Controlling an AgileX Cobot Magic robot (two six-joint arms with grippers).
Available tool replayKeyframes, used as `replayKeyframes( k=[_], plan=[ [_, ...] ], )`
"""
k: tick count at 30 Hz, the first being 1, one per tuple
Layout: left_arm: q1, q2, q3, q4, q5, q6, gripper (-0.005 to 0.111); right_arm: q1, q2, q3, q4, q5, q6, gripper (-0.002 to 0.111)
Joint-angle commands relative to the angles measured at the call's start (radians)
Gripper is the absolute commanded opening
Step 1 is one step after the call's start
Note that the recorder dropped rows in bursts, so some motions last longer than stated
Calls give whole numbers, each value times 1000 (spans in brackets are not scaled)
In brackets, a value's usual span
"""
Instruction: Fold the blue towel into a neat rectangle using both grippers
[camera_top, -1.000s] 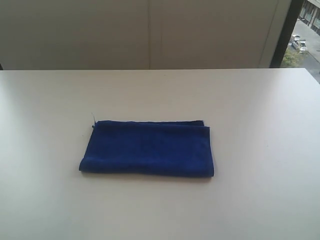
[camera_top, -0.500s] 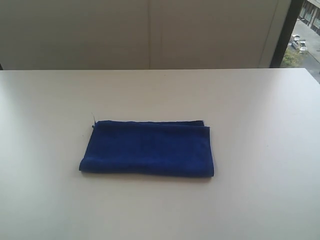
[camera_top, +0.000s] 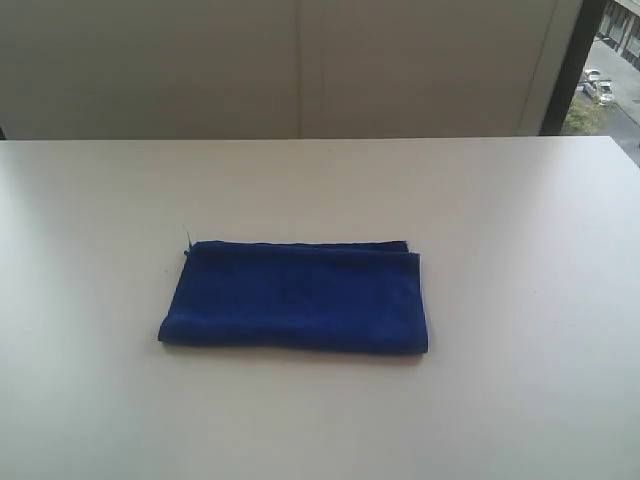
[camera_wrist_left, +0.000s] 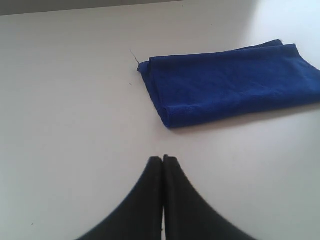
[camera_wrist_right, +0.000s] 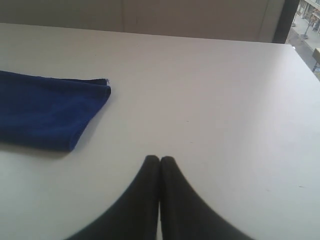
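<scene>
The blue towel (camera_top: 297, 296) lies folded into a flat rectangle near the middle of the white table (camera_top: 500, 200). A thin thread sticks up at its far left corner. Neither arm shows in the exterior view. In the left wrist view my left gripper (camera_wrist_left: 163, 158) is shut with nothing in it, above bare table, short of the blue towel (camera_wrist_left: 230, 82) and clear of it. My right gripper (camera_wrist_right: 159, 159) in the right wrist view is shut and empty too, with the blue towel (camera_wrist_right: 45, 110) off to one side, untouched.
A pale wall (camera_top: 300, 60) runs behind the table's far edge. A dark window frame (camera_top: 565, 70) stands at the back right, with a street outside.
</scene>
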Motion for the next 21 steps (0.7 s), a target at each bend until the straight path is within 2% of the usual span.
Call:
replayKeyframes(
  k=[1, 16, 19, 21],
  plan=[
    [-1, -1, 3, -7, -5, -1, 0, 4, -6, 2, -9, -6, 0, 0],
    [1, -3, 3, -7, 0, -1, 0, 4, -6, 2, -9, -6, 0, 0],
    [51, -28, 3, -7, 25, 0, 0, 4, -6, 2, -9, -6, 0, 0],
    [112, -71, 3, -7, 59, 0, 0, 4, -6, 2, -9, -6, 0, 0]
  ],
)
